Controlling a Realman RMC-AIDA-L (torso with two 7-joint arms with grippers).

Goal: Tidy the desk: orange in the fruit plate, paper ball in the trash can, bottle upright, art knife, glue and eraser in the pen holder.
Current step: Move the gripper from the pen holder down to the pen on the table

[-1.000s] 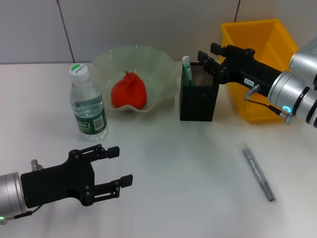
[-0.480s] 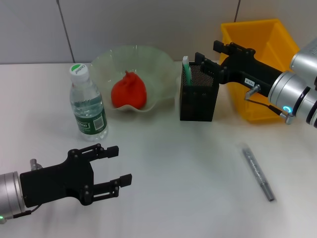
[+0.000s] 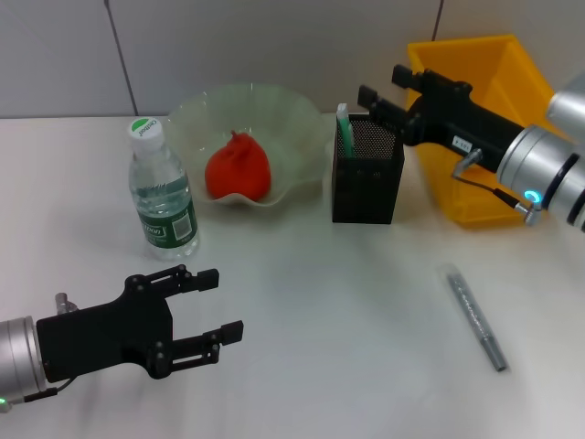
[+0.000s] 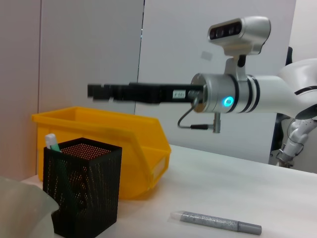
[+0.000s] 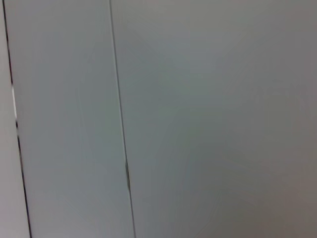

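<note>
Worktop (image 3: 302,302): white, carrying all items. Yellow bin (image 3: 475,101) stands at the right rear, serving as the trash can; its contents cannot be seen.

Fruit plate (image 3: 251,123): a pale wavy-rimmed bowl at rear centre, holding the orange (image 3: 238,169). That step reads as done.

Right gripper (image 3: 388,91): a second ago it sat low over the pen holder (image 3: 366,174); it has since risen and drawn back toward the bin, fingers spread and empty. Judgement — a drop into the holder has just been completed and the arm is retreating. A white-and-green stick, probably the glue (image 3: 344,128), stands in the holder's near-left corner.

Left gripper (image 3: 192,320): idle at the front left, fingers released, holding nothing.

Bottle (image 3: 162,192): upright beside the plate, cap on.

Art knife (image 3: 475,315): a slim grey tool lying flat at the front right, well apart from both sets of fingers — the remaining item. The eraser is not discernible.
</note>
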